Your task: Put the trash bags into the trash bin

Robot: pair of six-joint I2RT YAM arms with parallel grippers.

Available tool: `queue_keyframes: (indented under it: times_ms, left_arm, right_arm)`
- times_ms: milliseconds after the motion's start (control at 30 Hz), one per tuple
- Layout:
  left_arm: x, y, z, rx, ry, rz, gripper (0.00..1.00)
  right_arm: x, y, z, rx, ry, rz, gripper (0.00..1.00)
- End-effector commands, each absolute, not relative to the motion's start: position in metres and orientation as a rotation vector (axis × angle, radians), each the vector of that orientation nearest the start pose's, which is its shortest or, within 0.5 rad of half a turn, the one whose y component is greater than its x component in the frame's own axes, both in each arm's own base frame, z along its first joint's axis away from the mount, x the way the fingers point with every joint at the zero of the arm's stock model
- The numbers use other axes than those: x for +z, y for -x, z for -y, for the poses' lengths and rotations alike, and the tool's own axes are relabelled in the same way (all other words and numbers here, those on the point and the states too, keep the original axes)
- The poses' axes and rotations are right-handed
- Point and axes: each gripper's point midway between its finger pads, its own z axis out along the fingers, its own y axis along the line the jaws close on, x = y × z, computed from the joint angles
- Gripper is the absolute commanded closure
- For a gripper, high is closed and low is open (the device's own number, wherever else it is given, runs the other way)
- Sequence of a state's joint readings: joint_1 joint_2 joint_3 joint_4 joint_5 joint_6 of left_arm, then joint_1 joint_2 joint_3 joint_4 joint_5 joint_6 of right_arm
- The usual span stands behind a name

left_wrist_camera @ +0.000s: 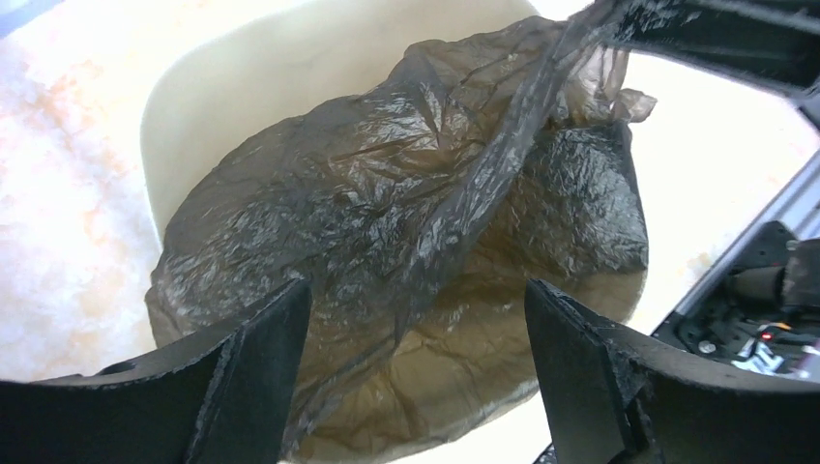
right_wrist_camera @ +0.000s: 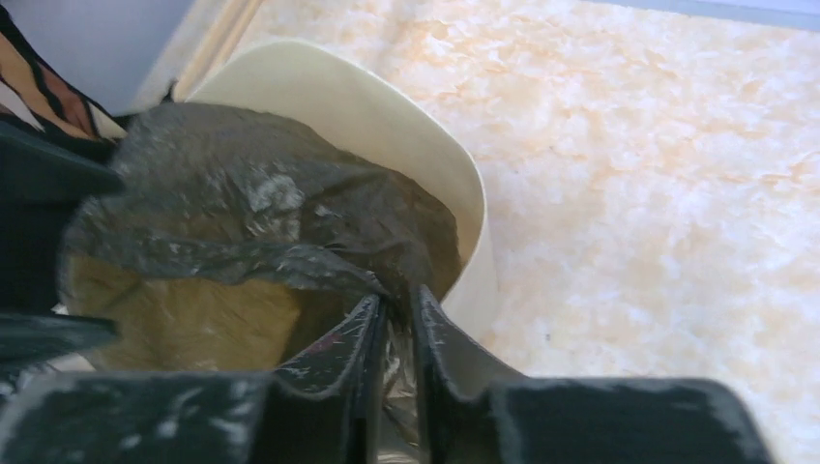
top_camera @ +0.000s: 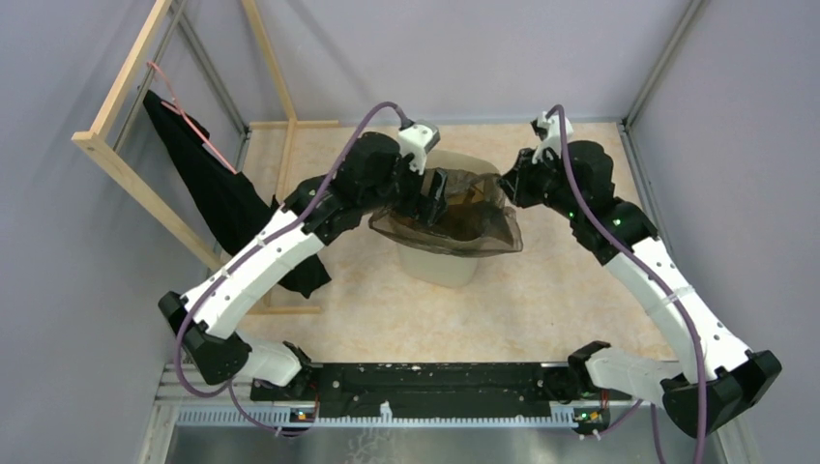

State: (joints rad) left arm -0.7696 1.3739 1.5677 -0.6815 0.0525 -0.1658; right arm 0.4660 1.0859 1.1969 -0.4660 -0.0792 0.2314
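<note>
The cream-beige trash bin [top_camera: 440, 266] stands mid-table. The wrinkly, see-through brown-black trash bag [top_camera: 454, 220] is spread over its rim, partly sagging inside. It fills the left wrist view [left_wrist_camera: 387, 222] over the bin's rim [left_wrist_camera: 193, 87]. My left gripper [top_camera: 428, 198] hovers over the bin's left side, jaws wide open [left_wrist_camera: 416, 319] with nothing between them. My right gripper [top_camera: 512, 188] is at the bin's right edge, shut on a bunched edge of the bag [right_wrist_camera: 290, 256], film pinched between its fingers [right_wrist_camera: 396, 304]. The bin wall also shows in the right wrist view [right_wrist_camera: 387, 116].
A wooden frame [top_camera: 116, 126] stands at the left with an opaque black cloth [top_camera: 218, 193] hanging from it beside the left arm. Metal enclosure posts stand at the back corners. The marbled beige tabletop [top_camera: 541, 300] surrounds the bin.
</note>
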Motion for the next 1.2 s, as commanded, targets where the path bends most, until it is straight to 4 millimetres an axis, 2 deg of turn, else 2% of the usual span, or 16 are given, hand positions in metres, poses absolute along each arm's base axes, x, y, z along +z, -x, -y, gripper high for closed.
queue_keyframes:
  times_ms: [0, 33, 133, 200, 233, 300, 467, 667, 833, 1033, 1067, 1167]
  left_arm:
    - [0.334, -0.291, 0.290, -0.464, -0.682, -1.965, 0.15]
    - [0.332, -0.292, 0.293, -0.450, -0.697, -1.965, 0.16]
    - [0.328, -0.296, 0.297, -0.411, -0.720, -1.970, 0.26]
    - [0.326, -0.307, 0.287, -0.321, -0.666, -1.986, 0.41]
    - [0.327, -0.311, 0.281, -0.279, -0.639, -1.984, 0.54]
    - [0.332, -0.319, 0.268, -0.196, -0.584, -1.969, 0.67]
    - [0.337, -0.334, 0.261, -0.149, -0.546, -1.964, 0.84]
    - [0.341, -0.344, 0.270, -0.222, -0.525, -1.969, 0.87]
    - [0.336, -0.355, 0.264, -0.272, -0.483, -2.002, 0.91]
    - [0.335, -0.362, 0.252, -0.375, -0.435, -2.019, 0.95]
    - [0.335, -0.363, 0.250, -0.395, -0.424, -2.019, 0.95]
    - [0.335, -0.366, 0.243, -0.455, -0.393, -2.024, 0.96]
  right_arm:
    - [0.343, -0.319, -0.184, 0.563, 0.280, -1.853, 0.96]
    - [0.343, -0.321, -0.184, 0.564, 0.278, -1.854, 1.00]
    - [0.347, -0.326, -0.185, 0.566, 0.275, -1.841, 1.00]
    - [0.346, -0.332, -0.184, 0.554, 0.268, -1.855, 1.00]
    - [0.346, -0.336, -0.182, 0.548, 0.261, -1.867, 1.00]
    - [0.344, -0.342, -0.179, 0.545, 0.256, -1.893, 1.00]
    - [0.343, -0.351, -0.178, 0.542, 0.265, -1.911, 1.00]
    - [0.345, -0.360, -0.174, 0.487, 0.280, -1.913, 1.00]
    - [0.343, -0.362, -0.167, 0.451, 0.229, -1.951, 0.68]
    - [0.340, -0.323, -0.164, 0.538, 0.220, -1.970, 0.19]
    - [0.340, -0.317, -0.164, 0.586, 0.215, -1.959, 0.14]
    - [0.346, -0.305, -0.162, 0.934, 0.191, -1.881, 0.13]
